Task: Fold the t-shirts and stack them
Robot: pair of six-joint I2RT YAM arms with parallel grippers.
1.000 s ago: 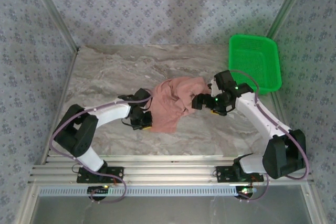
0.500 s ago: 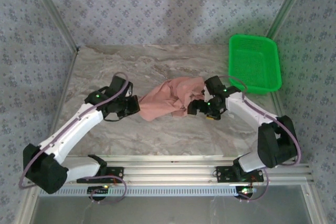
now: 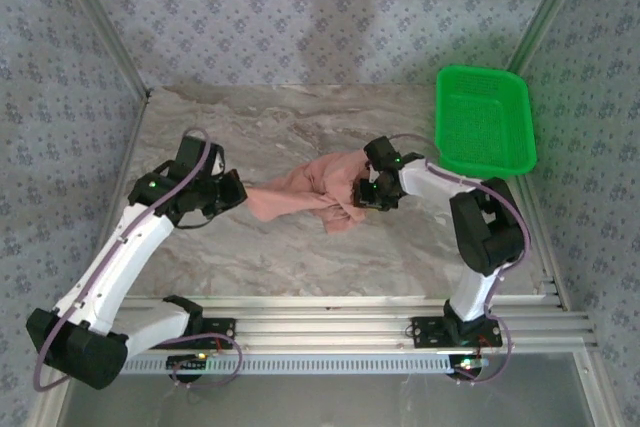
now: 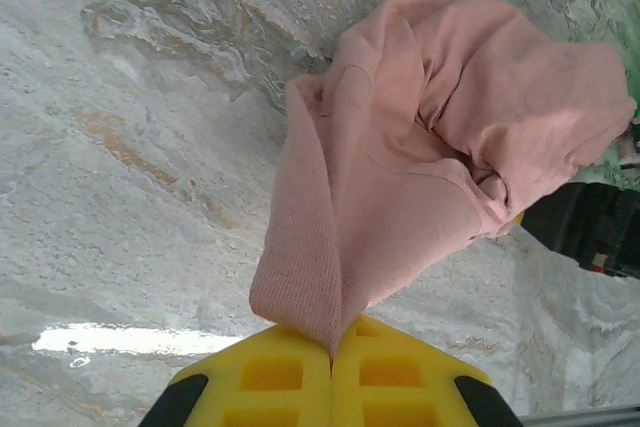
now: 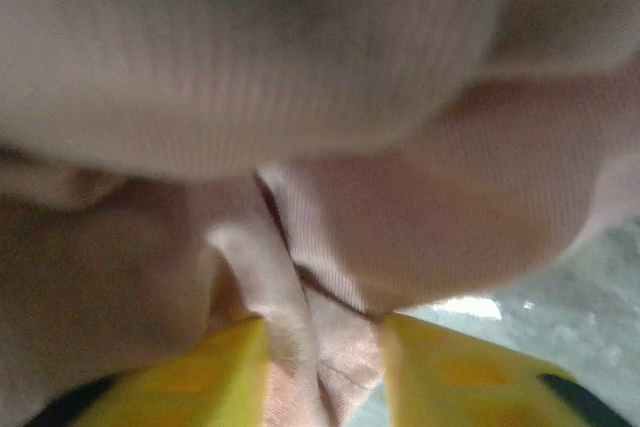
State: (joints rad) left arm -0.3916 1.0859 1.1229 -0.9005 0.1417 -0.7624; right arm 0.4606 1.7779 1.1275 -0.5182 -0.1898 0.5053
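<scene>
The salmon-pink t-shirt (image 3: 300, 195) lies bunched on the marble table, drawn out into a strip between the two arms. My left gripper (image 3: 240, 195) is shut on its left end. In the left wrist view a fold of the t-shirt (image 4: 440, 127) is pinched between the yellow pads of my left gripper (image 4: 332, 352). My right gripper (image 3: 362, 194) sits at the cloth's right end. In the right wrist view the t-shirt (image 5: 300, 67) hangs close to the lens, and a ridge of it fills the gap of my right gripper (image 5: 325, 367). The print is hidden.
A green plastic basket (image 3: 483, 127) stands at the back right, close behind the right arm. The marble table (image 3: 250, 127) has bare room at the back left and along the front. Metal frame rails run along the table's sides and near edge.
The left arm has swung out to the left, dragging the t-shirt's end with it. The right gripper has moved left into the cloth and is closing its jaws on it.
</scene>
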